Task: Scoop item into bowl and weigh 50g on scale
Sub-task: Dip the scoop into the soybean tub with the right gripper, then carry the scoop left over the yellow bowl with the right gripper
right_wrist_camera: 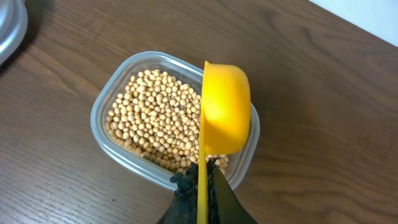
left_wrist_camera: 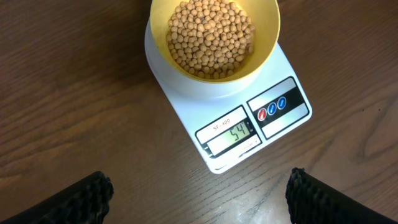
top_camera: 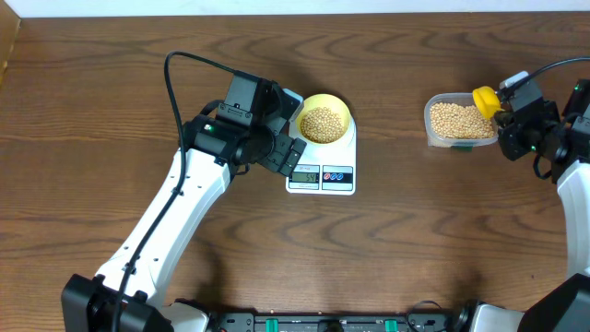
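The pale yellow bowl (top_camera: 324, 120) (left_wrist_camera: 214, 37) sits on the white scale (top_camera: 323, 166) (left_wrist_camera: 245, 121), filled with tan beans (left_wrist_camera: 208, 37). The scale's display (left_wrist_camera: 232, 134) reads 54. My left gripper (top_camera: 286, 152) (left_wrist_camera: 199, 199) hovers open at the left side of the scale, nothing between its fingers (left_wrist_camera: 84, 202). At the far right my right gripper (top_camera: 505, 111) (right_wrist_camera: 202, 180) is shut on the handle of a yellow scoop (top_camera: 486, 99) (right_wrist_camera: 225, 109), held on edge over a clear tub (top_camera: 459, 120) (right_wrist_camera: 115, 99) of beans (right_wrist_camera: 158, 118).
The brown wooden table (top_camera: 111, 111) surrounds everything. The white scale's edge (right_wrist_camera: 9, 28) shows at the top left corner of the right wrist view. The table's far edge (top_camera: 295, 13) runs along the top.
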You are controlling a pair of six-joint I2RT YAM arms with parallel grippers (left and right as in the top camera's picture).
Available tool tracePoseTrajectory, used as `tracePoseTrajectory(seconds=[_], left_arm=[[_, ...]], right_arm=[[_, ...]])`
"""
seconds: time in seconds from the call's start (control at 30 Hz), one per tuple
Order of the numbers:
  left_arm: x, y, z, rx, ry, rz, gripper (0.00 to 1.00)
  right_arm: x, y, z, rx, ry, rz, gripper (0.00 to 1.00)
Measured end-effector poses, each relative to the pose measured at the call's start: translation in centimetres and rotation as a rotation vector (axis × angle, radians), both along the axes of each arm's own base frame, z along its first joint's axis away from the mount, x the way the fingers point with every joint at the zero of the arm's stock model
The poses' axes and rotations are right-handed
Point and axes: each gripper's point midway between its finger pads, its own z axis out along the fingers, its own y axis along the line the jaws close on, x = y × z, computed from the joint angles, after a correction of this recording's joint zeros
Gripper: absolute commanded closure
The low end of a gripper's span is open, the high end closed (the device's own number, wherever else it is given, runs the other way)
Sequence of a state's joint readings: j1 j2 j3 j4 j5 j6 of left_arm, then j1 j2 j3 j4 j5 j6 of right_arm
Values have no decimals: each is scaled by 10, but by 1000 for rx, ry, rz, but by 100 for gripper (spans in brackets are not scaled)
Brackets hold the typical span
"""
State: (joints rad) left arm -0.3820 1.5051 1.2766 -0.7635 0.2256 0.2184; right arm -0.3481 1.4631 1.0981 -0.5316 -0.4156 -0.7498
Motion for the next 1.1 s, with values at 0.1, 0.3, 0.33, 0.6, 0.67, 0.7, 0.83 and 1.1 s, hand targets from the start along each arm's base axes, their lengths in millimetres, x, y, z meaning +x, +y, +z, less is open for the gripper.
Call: tracePoseTrajectory(seconds=[0.1, 0.3, 0.33, 0.6, 0.67, 0.7, 0.83, 1.1], left_arm=[[0, 0, 0, 0, 0, 0, 9], [0, 0, 0, 0, 0, 0, 9], [0, 0, 0, 0, 0, 0, 9], [0, 0, 0, 0, 0, 0, 9], [0, 0, 0, 0, 0, 0, 9], [0, 0, 0, 0, 0, 0, 9], [0, 0, 0, 0, 0, 0, 9], [0, 0, 0, 0, 0, 0, 9]], right_arm=[[4, -2, 4, -2, -21, -8, 99], [22, 19, 30, 174, -129, 2, 99], [25, 29, 37, 223, -146, 23, 99], [21, 129, 57, 439, -126, 249, 99], [18, 152, 60, 450, -127, 306, 99], [17, 164, 62, 452, -129, 335, 99], [11, 198, 62, 435, -130, 409, 99], [-1, 242, 54, 363, -128, 525, 99]])
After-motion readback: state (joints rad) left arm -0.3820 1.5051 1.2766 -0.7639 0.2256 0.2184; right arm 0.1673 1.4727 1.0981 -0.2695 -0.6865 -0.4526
